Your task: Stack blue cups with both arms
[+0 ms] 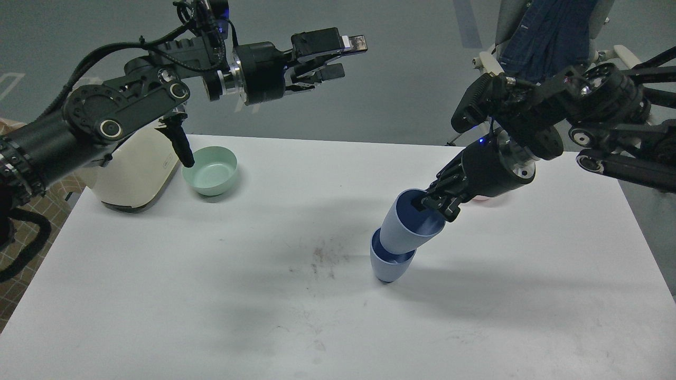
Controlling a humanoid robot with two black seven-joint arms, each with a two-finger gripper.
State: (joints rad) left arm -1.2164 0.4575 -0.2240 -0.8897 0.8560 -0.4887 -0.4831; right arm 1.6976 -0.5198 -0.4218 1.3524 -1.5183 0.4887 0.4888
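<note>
One blue cup [387, 268] stands upright on the white table [211, 295], right of centre. My right gripper [434, 203] is shut on the rim of the second blue cup [405, 228], one finger inside it. This cup is tilted to the right and its base sits inside the standing cup's mouth. My left gripper [338, 55] is open and empty, held high above the table's far edge, well left of the cups.
A mint-green bowl [210, 170] sits at the back left beside a cream appliance [134, 171]. A pink bowl [483, 199] is almost hidden behind my right wrist. A chair with blue cloth [546, 29] stands beyond the table.
</note>
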